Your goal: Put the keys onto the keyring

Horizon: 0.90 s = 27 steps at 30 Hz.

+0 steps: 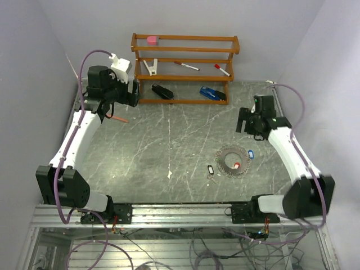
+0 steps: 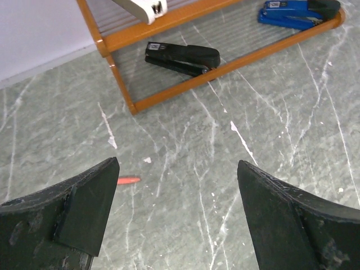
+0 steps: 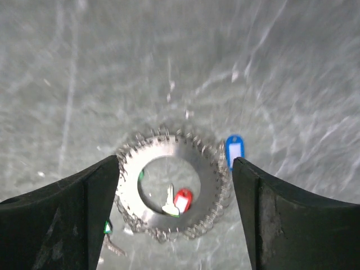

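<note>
The keyring [image 3: 209, 169], a flat grey toothed ring, lies on the marble table [image 1: 169, 146]; in the top view the keyring [image 1: 232, 160] is right of centre. A red-tagged key [image 3: 181, 201] rests inside its hole. A blue tag [image 3: 234, 149] lies just outside the rim, and a black-tagged key [image 3: 107, 228] shows beside my right gripper's left finger. The black-tagged key [image 1: 210, 170] lies left of the ring. My right gripper [image 3: 174, 164] hovers open above the ring, holding nothing. My left gripper [image 2: 177, 166] is open over bare table at the far left, holding nothing.
A wooden rack [image 1: 183, 67] stands at the back with a black stapler [image 2: 183, 58], a blue stapler [image 2: 298, 12], red-capped pens [image 1: 185, 66] and a pink item [image 1: 152, 40]. A small orange piece [image 2: 128, 180] lies by the left gripper's left finger.
</note>
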Motion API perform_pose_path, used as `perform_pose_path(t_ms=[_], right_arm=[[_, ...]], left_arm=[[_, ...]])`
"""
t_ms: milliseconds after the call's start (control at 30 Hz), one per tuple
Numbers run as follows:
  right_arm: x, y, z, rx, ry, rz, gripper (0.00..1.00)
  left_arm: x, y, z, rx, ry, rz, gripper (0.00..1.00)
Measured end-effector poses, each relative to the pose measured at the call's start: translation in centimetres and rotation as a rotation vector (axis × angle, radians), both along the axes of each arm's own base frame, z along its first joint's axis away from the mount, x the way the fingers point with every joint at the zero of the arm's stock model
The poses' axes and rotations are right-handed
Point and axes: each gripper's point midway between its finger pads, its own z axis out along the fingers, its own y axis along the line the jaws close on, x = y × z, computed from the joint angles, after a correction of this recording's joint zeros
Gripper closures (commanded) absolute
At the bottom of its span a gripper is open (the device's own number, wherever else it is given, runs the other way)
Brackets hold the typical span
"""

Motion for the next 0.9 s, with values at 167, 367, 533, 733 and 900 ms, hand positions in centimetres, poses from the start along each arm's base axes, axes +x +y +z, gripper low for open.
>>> perform_pose_path(t_ms=[167, 367, 533, 733, 900], right_arm=[[-1.8, 0.5, -8.0, -0.008, 0.348, 0.034, 0.39], [-2.7, 0.6, -9.0, -0.002, 0.432, 0.036, 0.52], [-2.1, 0.3, -9.1, -0.019, 0.437, 0.024, 0.56], [-2.2, -0.2, -11.7, -0.054, 0.519, 0.005, 0.61], [-1.3, -0.4, -12.9, -0.067, 0.546, -0.005, 0.62]], left_arm=[[-0.5, -0.9, -0.9, -0.032, 0.027, -0.040, 0.04], [-0.7, -1.7, -0.8, -0.061, 0.027, -0.079, 0.04], [-0.8, -2.0, -0.6, -0.074, 0.023, -0.096, 0.05], [-1.4, -2.1, -0.5, -0.076, 0.018, -0.102, 0.05], [-1.7, -2.1, -0.1, -0.079, 0.003, -0.106, 0.05]])
